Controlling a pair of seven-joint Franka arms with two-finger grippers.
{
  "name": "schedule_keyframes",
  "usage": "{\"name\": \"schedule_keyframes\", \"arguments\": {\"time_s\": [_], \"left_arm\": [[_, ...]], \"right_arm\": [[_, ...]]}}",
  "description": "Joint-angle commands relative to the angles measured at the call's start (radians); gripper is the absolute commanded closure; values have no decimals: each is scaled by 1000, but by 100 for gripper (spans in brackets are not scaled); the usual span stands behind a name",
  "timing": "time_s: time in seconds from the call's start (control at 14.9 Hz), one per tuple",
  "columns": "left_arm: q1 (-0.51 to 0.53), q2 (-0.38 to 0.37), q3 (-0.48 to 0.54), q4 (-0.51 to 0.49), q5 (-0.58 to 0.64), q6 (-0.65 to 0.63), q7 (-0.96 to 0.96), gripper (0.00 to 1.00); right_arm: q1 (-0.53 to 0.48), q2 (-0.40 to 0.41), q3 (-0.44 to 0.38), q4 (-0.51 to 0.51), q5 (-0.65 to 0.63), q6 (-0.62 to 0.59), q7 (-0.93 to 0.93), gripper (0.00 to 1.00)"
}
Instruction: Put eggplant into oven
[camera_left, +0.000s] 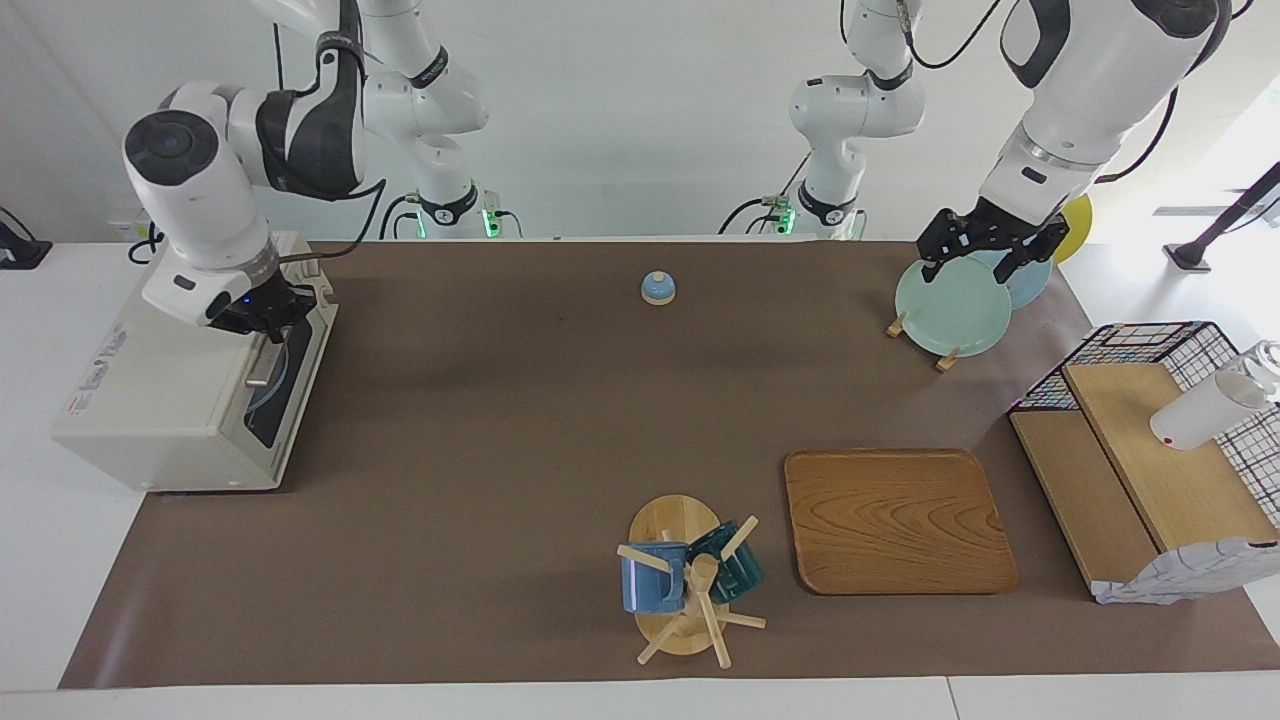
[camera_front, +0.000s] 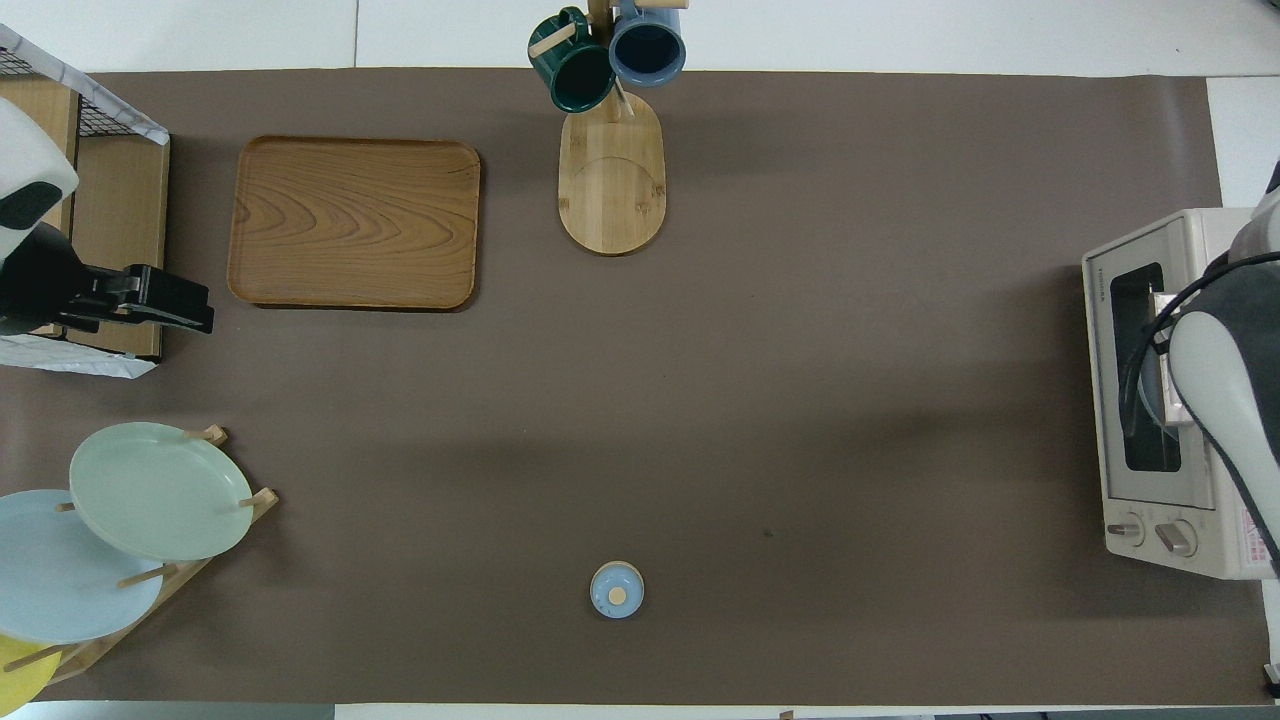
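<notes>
The cream-white oven (camera_left: 150, 400) stands at the right arm's end of the table and also shows in the overhead view (camera_front: 1110, 400). Its dark glass door (camera_left: 290, 385) looks closed. My right gripper (camera_left: 262, 318) is at the door's metal bar handle (camera_left: 260, 375); in the overhead view the arm covers it. My left gripper (camera_left: 975, 262) is open and empty, up next to the wire basket shelf at the left arm's end, and shows in the overhead view (camera_front: 190, 308). The eggplant is not in view.
A plate rack with a pale green plate (camera_left: 952, 310) and a blue plate stands near the left arm. A wooden tray (camera_left: 895, 520), a mug tree (camera_left: 685, 580) with two mugs, a small blue dome (camera_left: 658, 288) and a wire basket shelf (camera_left: 1150, 450) are on the mat.
</notes>
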Motion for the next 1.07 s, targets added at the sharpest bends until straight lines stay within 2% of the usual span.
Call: {"name": "schedule_keyframes", "arguments": {"time_s": [0.0,0.07,0.27,0.34,0.4,0.47,0.81,1.01], "left_arm": [[15,-15,-9,-13,11,-7,6,0],[15,-15,-11,-13,11,-7,6,0],[15,-15,-9,-13,11,-7,6,0],[15,-15,-11,-13,11,-7,6,0],[15,-15,-9,-13,11,-7,6,0],[15,-15,-11,-13,11,-7,6,0],[15,-15,-9,-13,12,-7,6,0],[15,-15,-9,-13,11,-7,6,0]], "right_arm": [[1,4,13,102,78,-63,-12,100],[3,4,13,93,97,-51,12,94],[32,10,16,93,167,-54,100,88],[35,15,14,102,184,-63,102,80],[32,15,14,102,184,-66,102,43],[21,15,13,102,184,-67,100,0],[30,-17,8,75,183,-146,183,0],[58,-63,2,27,169,-130,198,0]]}}
